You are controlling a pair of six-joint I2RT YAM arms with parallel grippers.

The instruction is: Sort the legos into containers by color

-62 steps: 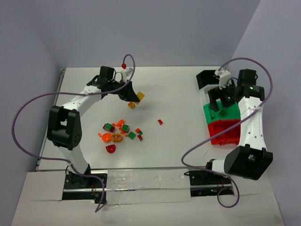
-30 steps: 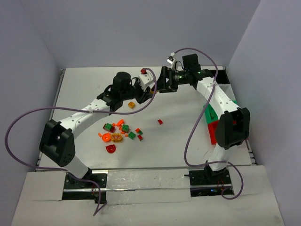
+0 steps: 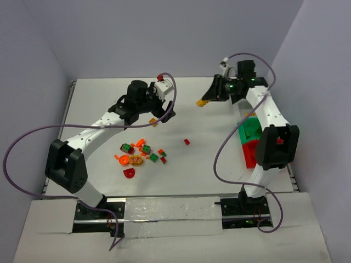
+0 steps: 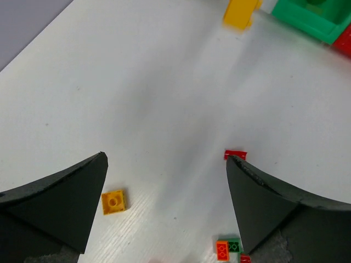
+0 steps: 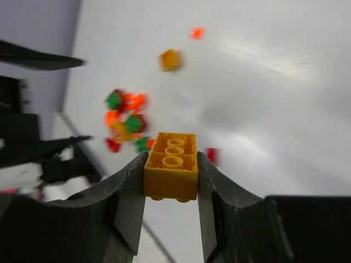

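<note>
The right claw pinches a yellow brick by its two long sides. The brick's bumps face the wrist camera. The claw hangs in the air with bare table under it. The left claw is spread wide and holds nothing.

I think the job is under way, with some bricks already in the bins. This brick is picked up but not in a bin yet. The green bin and the red bin are off to one side of the right claw, back along its own arm. That arm covers the other bins, so I cannot see them well. I cannot tell all that is inside the bins.

A lot is left to sort. The pile of red, green and orange bits lies well away from the right claw, on the left arm's side and nearer the arm bases. One red bit lies alone between the pile and the right claw. A small yellow brick lies flat just under the left claw.

There is lots of open table under the right claw and between it and the bins. The far edge of the table and the wall are close behind it, so there is little room that way. The left claw is near on the other side. The bins sit by the table's side edge, and the right arm must bend back over them to drop the brick.
</note>
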